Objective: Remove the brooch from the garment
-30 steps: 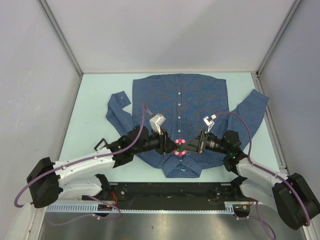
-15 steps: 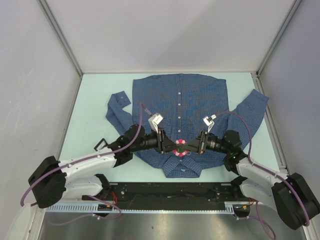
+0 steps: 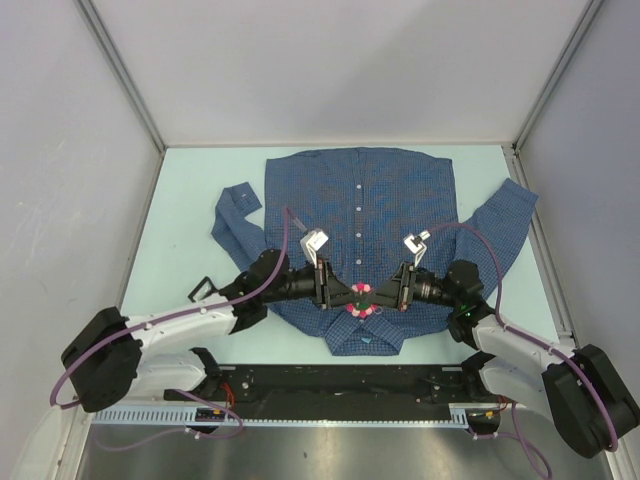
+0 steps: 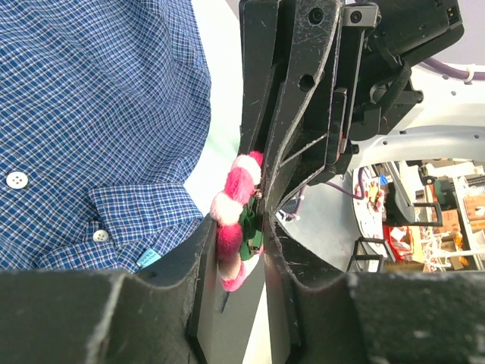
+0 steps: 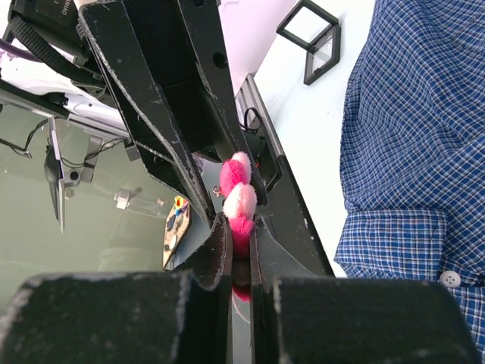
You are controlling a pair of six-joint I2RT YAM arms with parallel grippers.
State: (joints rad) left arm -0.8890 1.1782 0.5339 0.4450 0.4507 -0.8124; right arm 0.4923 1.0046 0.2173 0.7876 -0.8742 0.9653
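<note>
Spread flat on the pale mint-green tabletop (image 3: pixel 190 200) is a blue finely checked long-sleeved button-up shirt (image 3: pixel 390 190), sleeves out, collar toward the near edge.

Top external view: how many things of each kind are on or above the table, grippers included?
Blue checked button-up shirt: 1
Pink flower-shaped brooch: 1
Black two-finger grippers: 2, left gripper and right gripper
Small black open frame: 1
Total: 5

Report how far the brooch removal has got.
Done: both grippers are at the brooch. In hand: the right gripper pinches it and the left gripper is closing around it over the shirt near the collar. In the wrist views no cloth seems to cling to it, so it may already be free. Left: carry it clear of the shirt and set it down.
</note>
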